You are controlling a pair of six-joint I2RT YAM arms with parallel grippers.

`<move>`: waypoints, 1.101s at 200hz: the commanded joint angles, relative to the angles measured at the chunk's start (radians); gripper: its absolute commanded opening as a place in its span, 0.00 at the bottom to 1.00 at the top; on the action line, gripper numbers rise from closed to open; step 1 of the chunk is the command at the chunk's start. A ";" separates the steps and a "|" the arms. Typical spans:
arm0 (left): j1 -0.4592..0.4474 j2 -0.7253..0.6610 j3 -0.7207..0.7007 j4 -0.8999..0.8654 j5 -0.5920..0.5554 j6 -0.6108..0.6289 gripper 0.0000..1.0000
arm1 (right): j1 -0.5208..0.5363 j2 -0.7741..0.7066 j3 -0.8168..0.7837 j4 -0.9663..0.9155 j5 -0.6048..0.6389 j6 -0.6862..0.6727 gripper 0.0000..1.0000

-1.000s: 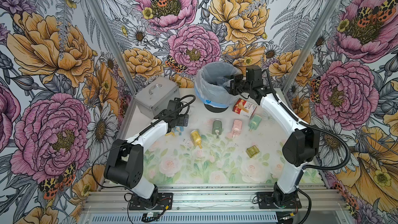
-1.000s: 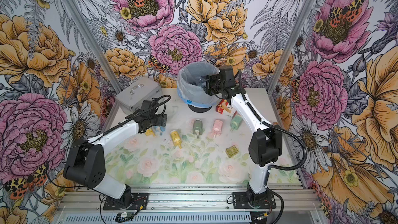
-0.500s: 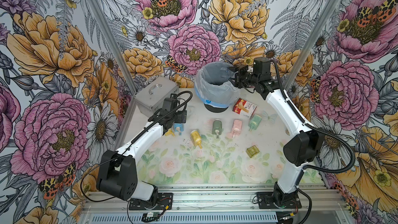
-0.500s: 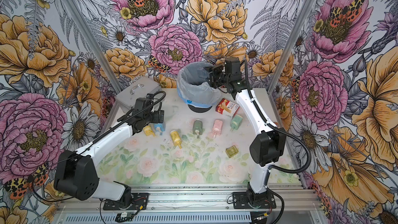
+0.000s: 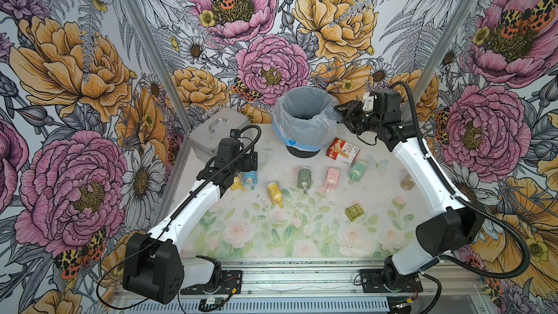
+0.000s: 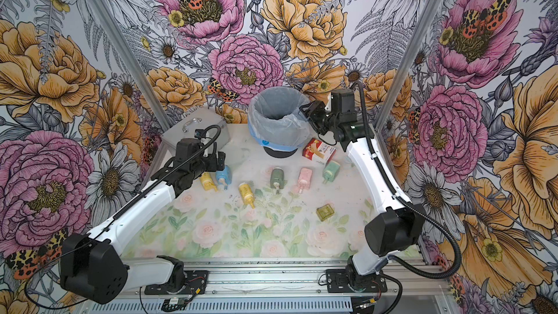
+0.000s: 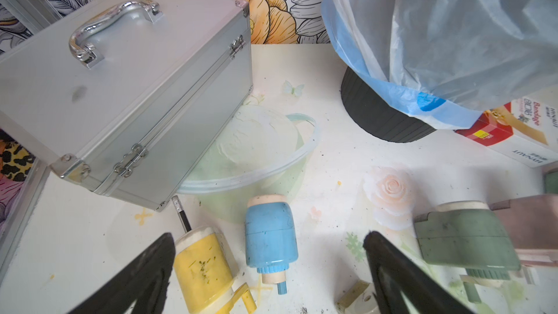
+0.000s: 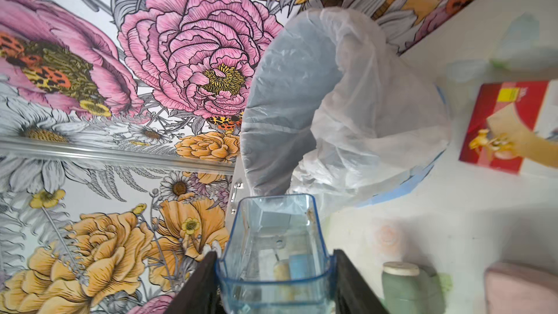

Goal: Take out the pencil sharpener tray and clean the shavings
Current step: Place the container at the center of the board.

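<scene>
Flecks, dark and small, the shavings (image 5: 262, 199), lie loose on the white rose-printed table (image 5: 302, 246), close by a yellow cylindrical plastic sharpener (image 5: 274, 193) in the middle row.

Further in: left gripper (image 7: 268, 238) hovers well above the table, by a second yellow sharpener (image 7: 205, 267) and a blue plastic sharpener (image 7: 270, 234). Jaws spread wide, nothing between them.

Farthest back: right gripper (image 8: 274, 267) is clamped across the narrow width of the clear blue-tinted plastic sharpener tray (image 8: 271, 225), held up off the table. Tray's long axis runs straight out from the jaws toward the black round bin lined with a pale translucent bag (image 5: 282, 107). In both top views its far end sits right at the bin's rim, on the right arm's side. Cannot tell whether it is over the mouth or just outside it.

Tray looks near empty; a brownish smear clings to one wall.

Judgement: right arm alone is placed for tipping, with the bin mouth just ahead. Left arm is well apart from the bin.
</scene>
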 commanded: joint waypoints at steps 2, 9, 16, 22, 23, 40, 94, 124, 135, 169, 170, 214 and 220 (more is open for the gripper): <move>0.037 0.012 0.011 0.018 0.060 -0.040 0.99 | -0.003 -0.065 -0.069 -0.019 0.097 -0.194 0.14; 0.042 0.007 0.006 0.026 0.051 -0.044 0.99 | -0.003 -0.080 -0.090 -0.019 0.113 -0.219 0.14; 0.050 0.000 0.002 0.031 0.051 -0.044 0.99 | -0.005 -0.095 -0.109 -0.019 0.125 -0.240 0.14; 0.058 -0.003 0.004 0.029 0.051 -0.051 0.99 | -0.006 -0.109 -0.126 -0.020 0.135 -0.257 0.14; 0.059 -0.004 0.004 0.029 0.052 -0.054 0.99 | -0.005 -0.110 -0.128 -0.020 0.138 -0.260 0.14; 0.076 -0.002 0.022 0.003 0.043 -0.093 0.99 | -0.007 -0.147 -0.178 -0.018 0.172 -0.291 0.14; 0.073 0.013 0.085 -0.075 0.069 -0.123 0.99 | -0.007 -0.277 -0.347 -0.015 0.259 -0.331 0.14; 0.073 -0.013 0.082 -0.079 0.024 -0.154 0.99 | -0.006 -0.371 -0.449 -0.015 0.305 -0.335 0.13; 0.072 -0.023 0.085 -0.078 -0.006 -0.178 0.99 | -0.006 -0.407 -0.484 -0.016 0.323 -0.340 0.13; 0.050 -0.058 0.079 -0.102 -0.179 -0.276 0.99 | -0.006 -0.507 -0.567 -0.018 0.371 -0.356 0.13; 0.050 -0.059 0.079 -0.102 -0.177 -0.271 0.99 | -0.006 -0.509 -0.569 -0.018 0.371 -0.356 0.13; 0.012 -0.081 0.064 -0.093 -0.235 -0.237 0.99 | -0.006 -0.590 -0.656 -0.019 0.414 -0.356 0.13; 0.013 -0.078 0.061 -0.094 -0.246 -0.259 0.99 | -0.006 -0.602 -0.668 -0.019 0.423 -0.354 0.13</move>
